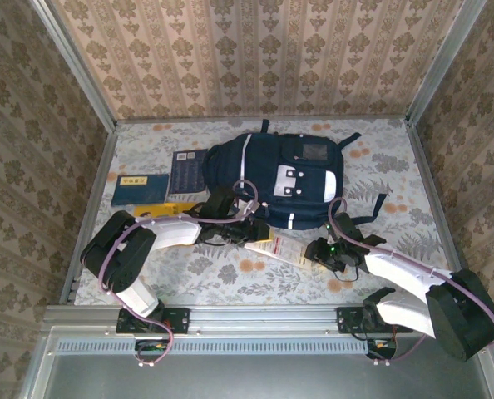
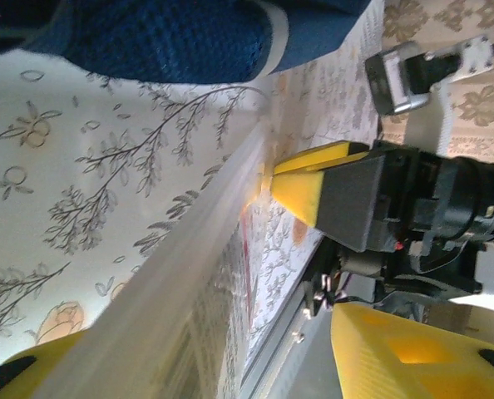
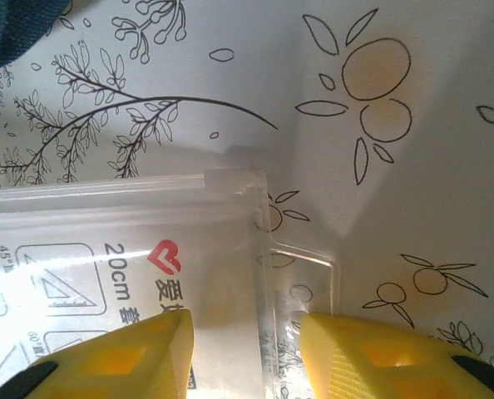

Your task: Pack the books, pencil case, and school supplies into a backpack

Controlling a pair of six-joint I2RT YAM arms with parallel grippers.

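The navy backpack [image 1: 288, 179] with white stripes lies at the table's middle back; its fabric [image 2: 172, 37] is at the top of the left wrist view. Three books lie left of it: dark navy [image 1: 186, 172], blue with a yellow label [image 1: 140, 189], and an orange-yellow edge [image 1: 176, 208]. In front of the backpack lies a white packet with red print [image 1: 274, 248], one of the school supplies. My left gripper [image 1: 245, 226] is at its left end, jaws apart around the packet's edge [image 2: 189, 249]. My right gripper [image 3: 245, 332] stands open over the packet's [image 3: 106, 249] right end and clear hang tab. No pencil case is in view.
Metal frame rails [image 1: 255, 316] run along the near edge, and patterned walls close in the other three sides. From the left wrist I see the right gripper's yellow finger [image 2: 322, 179] at the packet's far end. Flowered cloth [image 1: 230, 278] covers the table.
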